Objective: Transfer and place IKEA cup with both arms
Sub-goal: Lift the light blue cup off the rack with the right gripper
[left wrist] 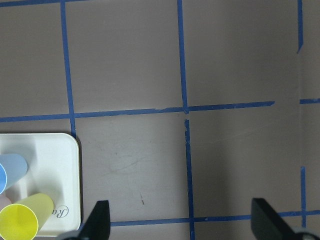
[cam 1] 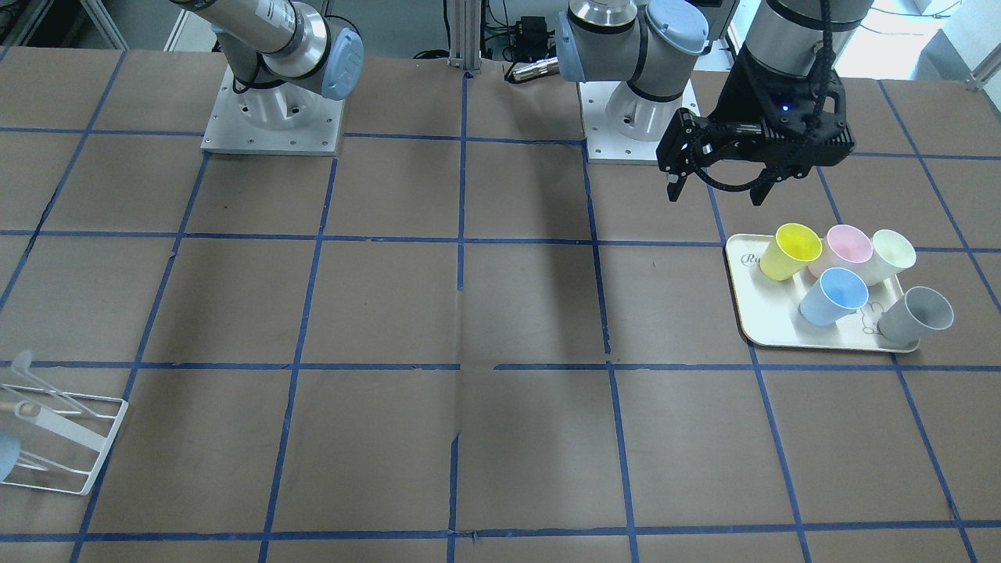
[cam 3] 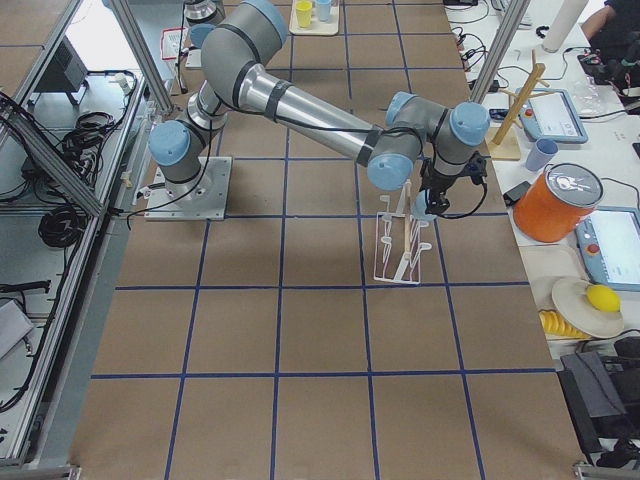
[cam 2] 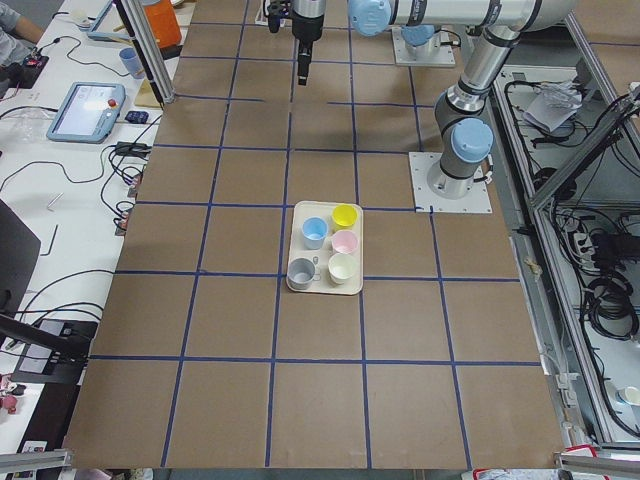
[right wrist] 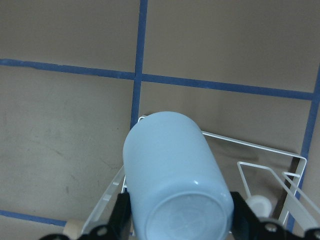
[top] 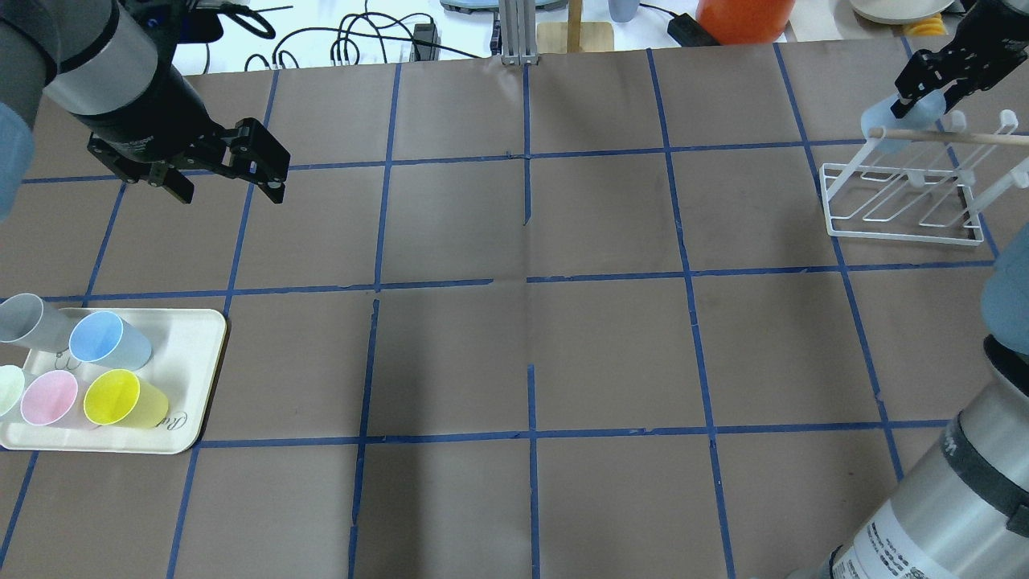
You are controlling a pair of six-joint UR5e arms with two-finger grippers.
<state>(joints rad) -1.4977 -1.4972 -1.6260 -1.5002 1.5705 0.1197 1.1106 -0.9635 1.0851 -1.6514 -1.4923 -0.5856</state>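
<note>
My right gripper (top: 918, 103) is shut on a pale blue IKEA cup (top: 888, 122), held bottom-up toward the wrist camera (right wrist: 175, 185). It hangs over the far left corner of a white wire rack (top: 900, 217), next to the rack's wooden dowel. A second, alike blue cup (top: 108, 342) lies on the cream tray (top: 197, 354), which also shows in the front view (cam 1: 755, 317). My left gripper (top: 229, 186) is open and empty, hovering above bare table beyond the tray. Its fingertips (left wrist: 100, 220) show at the bottom of the left wrist view.
The tray also holds a yellow cup (top: 125, 400), a pink cup (top: 50, 398), a pale green cup (top: 8, 388) and a grey cup (top: 28, 318). Blue tape lines grid the brown table. Cables, an orange container (top: 744, 18) and a wooden stand sit past the far edge.
</note>
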